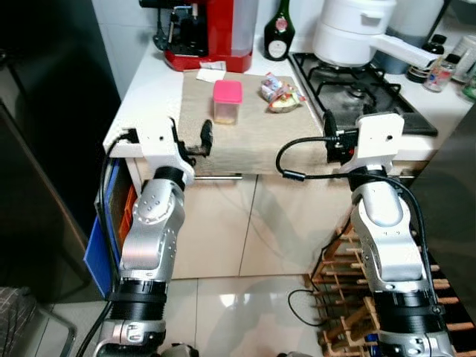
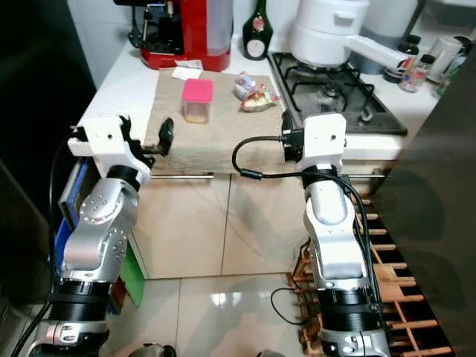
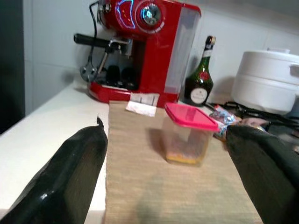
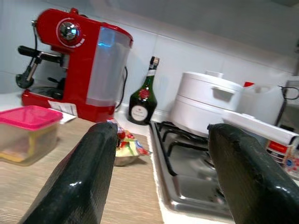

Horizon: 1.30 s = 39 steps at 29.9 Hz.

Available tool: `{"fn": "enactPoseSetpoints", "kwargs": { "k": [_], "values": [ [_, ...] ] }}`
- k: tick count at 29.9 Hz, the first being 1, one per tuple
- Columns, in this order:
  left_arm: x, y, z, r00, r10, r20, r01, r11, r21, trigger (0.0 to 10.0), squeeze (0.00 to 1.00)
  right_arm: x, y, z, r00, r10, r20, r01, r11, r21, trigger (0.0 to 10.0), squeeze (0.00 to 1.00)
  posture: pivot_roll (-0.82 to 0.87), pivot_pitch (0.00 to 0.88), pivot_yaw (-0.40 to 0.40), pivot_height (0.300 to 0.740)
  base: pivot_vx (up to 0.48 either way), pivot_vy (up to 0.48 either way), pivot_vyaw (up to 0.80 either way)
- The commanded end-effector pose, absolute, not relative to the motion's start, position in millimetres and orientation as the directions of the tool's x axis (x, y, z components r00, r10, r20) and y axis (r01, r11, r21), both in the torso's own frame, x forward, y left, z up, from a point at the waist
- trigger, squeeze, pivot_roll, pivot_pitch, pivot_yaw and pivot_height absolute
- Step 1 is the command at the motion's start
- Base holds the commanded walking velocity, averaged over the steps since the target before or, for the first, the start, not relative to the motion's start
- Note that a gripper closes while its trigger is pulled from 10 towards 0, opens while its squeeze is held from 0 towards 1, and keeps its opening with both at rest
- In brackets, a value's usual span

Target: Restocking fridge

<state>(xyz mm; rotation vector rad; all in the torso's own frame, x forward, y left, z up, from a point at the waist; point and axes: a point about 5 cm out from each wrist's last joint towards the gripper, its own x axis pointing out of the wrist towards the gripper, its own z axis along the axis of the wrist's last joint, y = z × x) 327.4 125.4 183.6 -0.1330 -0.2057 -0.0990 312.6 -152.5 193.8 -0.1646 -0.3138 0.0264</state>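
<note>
Bare mat (image 1: 245,134) before container (image 1: 227,101)

Pink-lidded clear container (image 1: 227,102) stands upright, closed, on beige mat (image 1: 245,141).

Two silver, jointed metal arms with black ribbed collars, white boxy wrist housings and looping black cables; left gripper (image 1: 191,140) and right gripper (image 1: 328,135) carry long glossy black fingers (image 3: 70,177).

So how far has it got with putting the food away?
Nothing looks done yet. The pink-lidded container and the wrapped snack bag sit untouched on the beige mat. The left gripper and right gripper, both open, are at the counter edge, holding nothing.
</note>
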Motion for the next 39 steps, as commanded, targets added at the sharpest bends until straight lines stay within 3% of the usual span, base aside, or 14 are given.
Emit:
{"fn": "enactPoseSetpoints", "kwargs": {
  "k": [1,10,12,31,39],
  "values": [
    [328.9,120.7,191.6,0.966,-0.104,0.239,0.127,0.988,-0.086,10.0,0.00,313.6,-157.2,189.9,0.956,0.041,0.291,0.003,0.989,-0.149,10.0,0.00,-0.02,0.000,-0.037,0.740,0.000,0.000,0.00],
    [334.2,121.9,192.2,0.966,-0.140,0.219,0.145,0.989,-0.007,10.0,0.00,313.9,-149.3,185.5,0.954,0.014,0.298,0.019,0.994,-0.108,10.0,0.00,-0.02,0.000,-0.003,0.740,0.000,0.000,0.00],
    [334.5,117.1,196.9,0.950,-0.207,0.235,0.216,0.976,-0.014,10.0,0.00,311.4,-149.1,188.9,0.945,0.000,0.327,0.036,0.994,-0.103,10.0,0.00,-0.02,0.000,0.014,0.740,0.150,0.000,0.00],
    [332.8,112.7,233.0,0.891,-0.218,0.399,0.229,0.973,0.022,10.0,0.00,307.5,-143.0,191.4,0.931,0.001,0.366,0.046,0.992,-0.119,10.0,0.00,0.00,0.000,0.028,0.740,0.478,0.000,0.00],
    [340.7,98.6,241.6,0.896,-0.268,0.355,0.320,0.943,-0.095,10.0,0.00,302.3,-135.7,191.7,0.928,0.024,0.371,0.024,0.992,-0.125,10.0,0.00,0.00,0.000,0.020,0.740,0.000,0.000,0.00]
  ]
}}
